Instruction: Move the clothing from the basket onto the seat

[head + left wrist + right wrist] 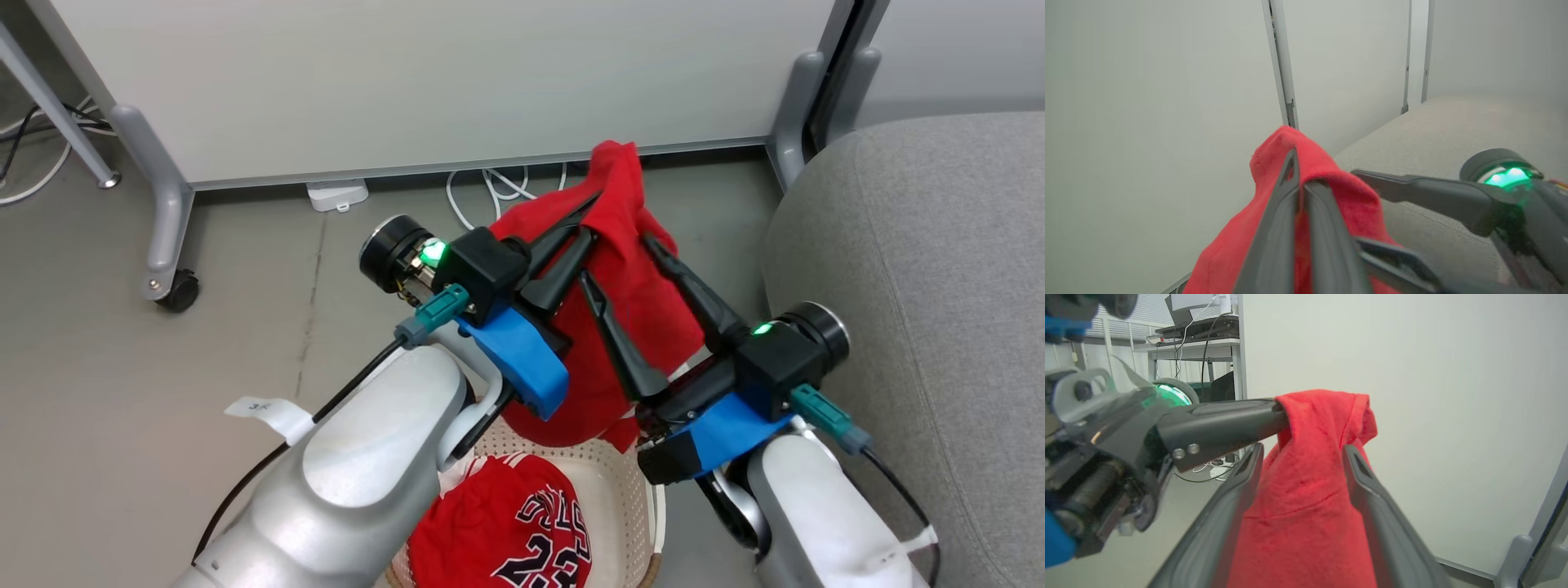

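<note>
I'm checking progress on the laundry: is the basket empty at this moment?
No, a red jersey numbered 23 lies inside the basket.

At six o'clock in the head view, the red jersey (506, 531) in the basket (633, 490) bears a black, white-edged 23 under arched lettering partly hidden, while the white tag (265, 408) at eight o'clock carries an unreadable mark.

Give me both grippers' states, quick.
Left gripper: closed on the red garment.
Right gripper: open, fingers on either side of that garment, not gripping.
</note>
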`<state>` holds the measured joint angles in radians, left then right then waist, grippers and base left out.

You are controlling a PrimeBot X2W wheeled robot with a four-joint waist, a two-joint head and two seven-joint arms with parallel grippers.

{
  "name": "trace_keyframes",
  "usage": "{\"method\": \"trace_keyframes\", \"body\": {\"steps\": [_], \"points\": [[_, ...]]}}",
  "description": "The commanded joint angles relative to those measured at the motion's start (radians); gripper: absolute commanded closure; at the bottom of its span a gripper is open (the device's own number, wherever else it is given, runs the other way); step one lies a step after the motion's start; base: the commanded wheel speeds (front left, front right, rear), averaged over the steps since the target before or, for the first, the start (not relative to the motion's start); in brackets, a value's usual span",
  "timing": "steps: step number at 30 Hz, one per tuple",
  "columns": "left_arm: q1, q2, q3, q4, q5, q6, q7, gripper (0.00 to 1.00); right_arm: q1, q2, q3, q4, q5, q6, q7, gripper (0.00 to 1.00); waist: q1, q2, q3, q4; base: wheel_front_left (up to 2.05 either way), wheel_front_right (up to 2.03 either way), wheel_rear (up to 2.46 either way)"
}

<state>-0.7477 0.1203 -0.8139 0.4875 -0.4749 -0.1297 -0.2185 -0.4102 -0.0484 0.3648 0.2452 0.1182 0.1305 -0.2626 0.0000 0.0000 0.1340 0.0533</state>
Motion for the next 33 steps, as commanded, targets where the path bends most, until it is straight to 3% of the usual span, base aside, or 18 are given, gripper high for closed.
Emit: {"method": "trace_keyframes", "body": {"steps": [1,14,15,16,33], "points": [[-0.017,-0.003,-0.002,-0.005,-0.002,-0.001,-0.005,1.0,-0.02,-0.004,0.007,0.02,-0.003,0.0,-0.003,0.0,0.0,0.0,0.001,0.003,0.0,0.0,0.0],[-0.032,-0.022,-0.043,-0.015,-0.01,-0.001,-0.013,1.0,-0.075,-0.003,-0.013,0.21,-0.002,0.0,-0.003,0.0,0.0,0.0,0.004,0.02,0.0,0.0,0.0],[-0.032,-0.023,-0.045,-0.016,-0.011,-0.001,-0.013,1.0,-0.077,-0.003,-0.006,0.222,0.009,0.0,-0.003,0.75,0.0,0.0,0.004,0.02,0.0,0.0,0.0],[-0.032,-0.023,-0.047,-0.016,-0.013,-0.001,-0.013,1.0,-0.084,-0.003,-0.001,0.229,0.013,0.0,-0.003,1.0,0.0,0.0,0.004,0.021,0.0,0.0,0.0],[-0.031,-0.017,-0.056,0.001,-0.024,0.004,-0.025,1.0,-0.083,-0.004,0.014,0.236,0.053,0.0,-0.003,1.0,0.0,0.0,-0.003,0.018,0.0,0.0,0.0]]}}
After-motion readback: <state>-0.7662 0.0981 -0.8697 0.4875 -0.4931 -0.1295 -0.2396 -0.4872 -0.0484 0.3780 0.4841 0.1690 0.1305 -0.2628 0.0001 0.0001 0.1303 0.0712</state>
